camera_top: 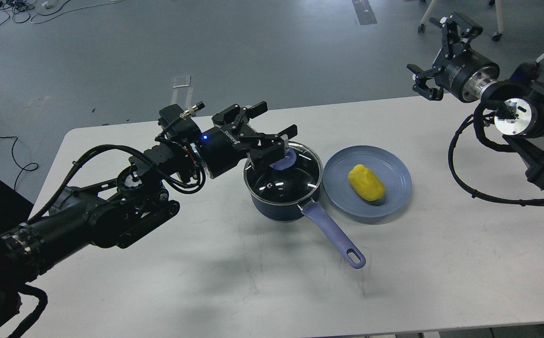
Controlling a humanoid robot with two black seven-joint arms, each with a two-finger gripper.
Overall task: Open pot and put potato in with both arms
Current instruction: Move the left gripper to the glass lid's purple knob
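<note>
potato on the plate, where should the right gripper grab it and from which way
Across the narrow middle of the potato, coming straight down. It lies flat and alone on the plate, long axis slanting toward the near right, so fingers should probably close across its short width. The right gripper hangs apart, open.

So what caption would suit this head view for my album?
Left gripper over the pot lid's knob; potato waits on a plate.

The white table [215,281] carries the lidded pot [283,188] and, just beside it, a blue plate [338,188].
</note>
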